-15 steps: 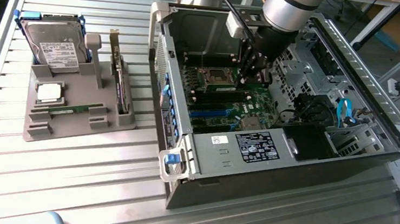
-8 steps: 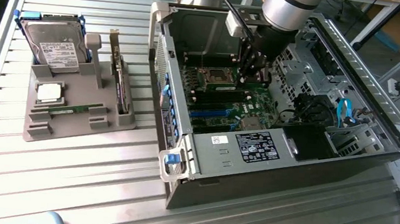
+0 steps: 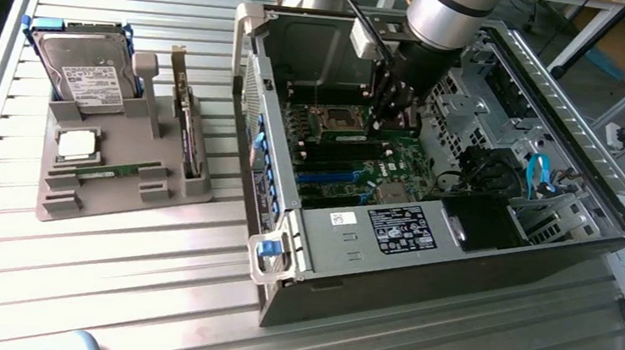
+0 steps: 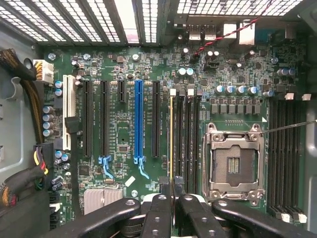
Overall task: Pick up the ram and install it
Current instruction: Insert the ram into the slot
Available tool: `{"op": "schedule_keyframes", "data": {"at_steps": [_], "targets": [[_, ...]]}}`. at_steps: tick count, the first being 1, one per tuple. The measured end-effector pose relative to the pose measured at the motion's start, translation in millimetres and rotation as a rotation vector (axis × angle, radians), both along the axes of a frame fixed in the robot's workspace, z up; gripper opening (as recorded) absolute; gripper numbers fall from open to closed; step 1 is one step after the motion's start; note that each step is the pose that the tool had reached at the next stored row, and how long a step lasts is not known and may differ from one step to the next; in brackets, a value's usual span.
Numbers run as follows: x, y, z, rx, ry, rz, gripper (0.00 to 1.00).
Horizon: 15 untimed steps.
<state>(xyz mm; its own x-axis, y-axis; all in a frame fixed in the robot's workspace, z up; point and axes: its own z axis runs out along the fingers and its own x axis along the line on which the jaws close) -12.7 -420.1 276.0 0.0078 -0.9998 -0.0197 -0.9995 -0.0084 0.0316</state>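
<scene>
The ram (image 4: 172, 139) shows edge-on as a thin yellowish line, pinched between the black fingers (image 4: 158, 210) of my gripper (image 4: 172, 198), which is shut on it. It runs in line with the outermost of the black memory slots (image 4: 185, 144) beside the empty processor socket (image 4: 233, 163). Whether it touches the slot I cannot tell. In the exterior view the gripper (image 3: 392, 106) reaches down into the open computer case (image 3: 398, 233), over the motherboard near the socket (image 3: 338, 119).
A grey tray (image 3: 118, 192) at the exterior view's left holds a hard drive (image 3: 89, 75), a silver processor (image 3: 77, 144), an upright expansion card (image 3: 187, 122) and a thin green stick (image 3: 103, 172). A blue slot (image 4: 138, 124) and cable bundles (image 4: 29, 99) flank the memory slots.
</scene>
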Motion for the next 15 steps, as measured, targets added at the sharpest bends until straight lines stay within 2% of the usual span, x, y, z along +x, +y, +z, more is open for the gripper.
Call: {"op": "schedule_keyframes", "data": {"at_steps": [15], "targets": [[-1.7, 0.2, -13.5, 0.0002, -0.0001, 0.0, 0.12]]}}
